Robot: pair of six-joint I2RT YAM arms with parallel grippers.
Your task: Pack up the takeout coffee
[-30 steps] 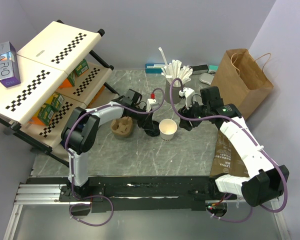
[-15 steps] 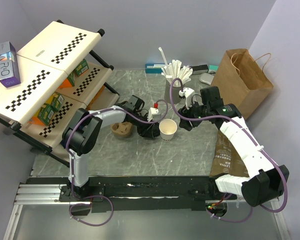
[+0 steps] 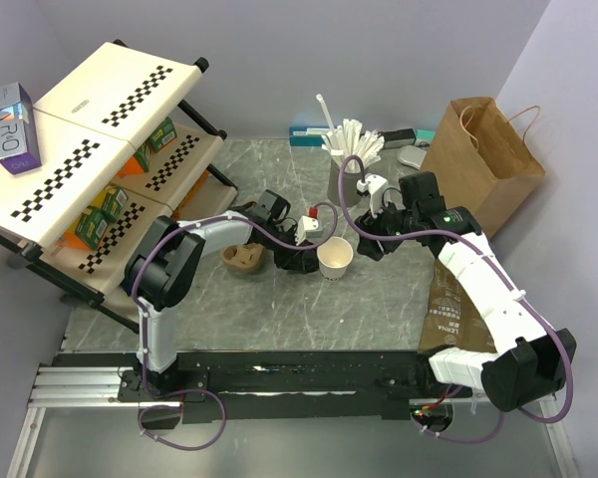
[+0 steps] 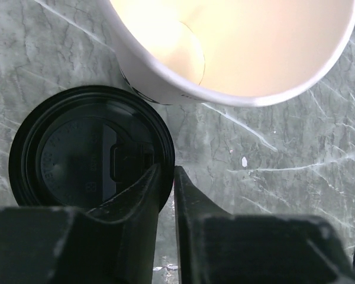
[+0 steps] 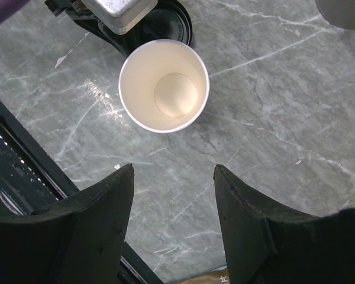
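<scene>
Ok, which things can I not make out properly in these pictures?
Left wrist: the black lid has its near rim under the left end effector; whether it is gripped is unclear.
Left wrist: the paper cup is cut off by the upper edge.
Top view: the lid is mostly hidden by the same end effector.

We see a paper cup [image 5: 164,94], white outside and pale tan inside, and a black lid [image 4: 65,148]. The table [image 3: 379,309] is grey marble veined with white. The shelf panels [image 3: 110,100] are cream with strips of black-and-white checks, and the box [image 3: 13,127] is purple and white. The paper bag [image 3: 478,159] is brown and the pulp carrier [image 3: 243,257] is a duller brown. The arms [image 3: 483,284] have white shells and black joints, the cables [image 5: 1,8] are purple, and the walls [image 3: 329,50] are pale lilac.
</scene>
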